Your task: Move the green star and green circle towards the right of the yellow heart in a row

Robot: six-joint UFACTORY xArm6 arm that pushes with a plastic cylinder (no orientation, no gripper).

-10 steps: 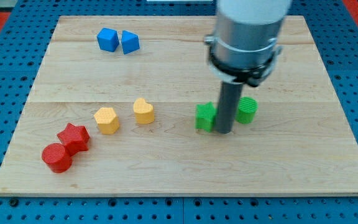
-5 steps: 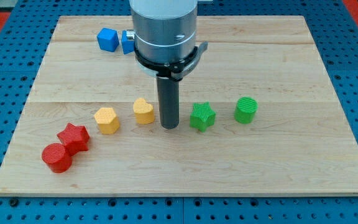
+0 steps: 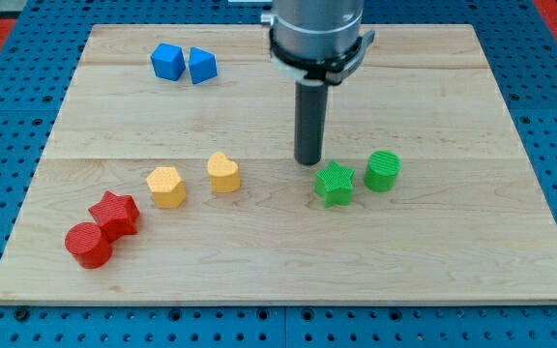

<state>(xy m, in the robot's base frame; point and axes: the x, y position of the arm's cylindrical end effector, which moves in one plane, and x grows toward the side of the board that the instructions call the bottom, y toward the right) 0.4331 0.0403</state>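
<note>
The yellow heart (image 3: 223, 172) lies left of the board's middle. The green star (image 3: 335, 184) lies to its right, with a wide gap between them. The green circle (image 3: 383, 171) sits just right of the star, slightly higher, almost touching it. My tip (image 3: 307, 160) stands on the board just above and left of the green star, close to it but apart.
A yellow hexagon (image 3: 166, 187) lies left of the heart. A red star (image 3: 115, 213) and a red circle (image 3: 89, 245) sit at the lower left. Two blue blocks (image 3: 168, 61) (image 3: 202, 66) sit at the upper left. The wooden board (image 3: 472, 242) rests on a blue pegboard.
My tip moved from left of the green star to above it, toward the view's top right. The green star shifted right and slightly down, closer to the green circle.
</note>
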